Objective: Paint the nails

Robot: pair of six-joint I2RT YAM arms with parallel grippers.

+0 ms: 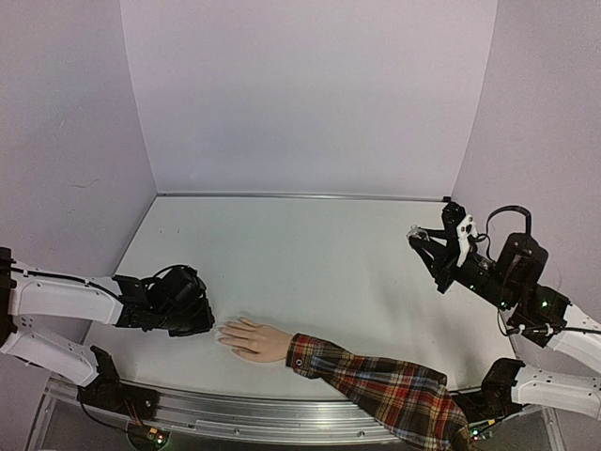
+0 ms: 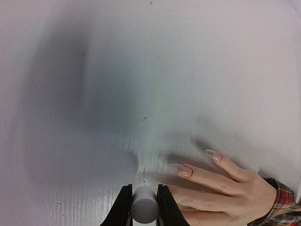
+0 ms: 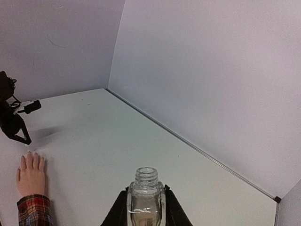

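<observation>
A: What is nearest to the arm bases?

B: A red plaid sleeve (image 1: 376, 390). It comes in over the near edge of the table (image 1: 310, 244), on the right side. Out of it comes a pale hand (image 1: 252, 339), which lies flat on the table with its fingers spread and pointing to the left.

A: And where are the nails?

B: The nails (image 2: 185, 171) are at the fingertips, on the near left part of the table. They are long and pointed, and they look pale pink and glossy. I cannot tell if this is paint.

A: What does the left gripper do?

B: The left gripper (image 1: 195, 318) is low, just beside the fingertips, on their left. Its jaws are narrow and clamp a small grey cylinder (image 2: 144, 207).

A: And the right one?

B: The right gripper (image 3: 145, 190) is farther back on the right, above the table and well apart from the hand. Its jaws close around a clear glass bottle (image 3: 146, 200), which stands upright between them with its threaded neck open.

A: And behind all this?

B: Plain pale walls (image 1: 300, 94).
</observation>
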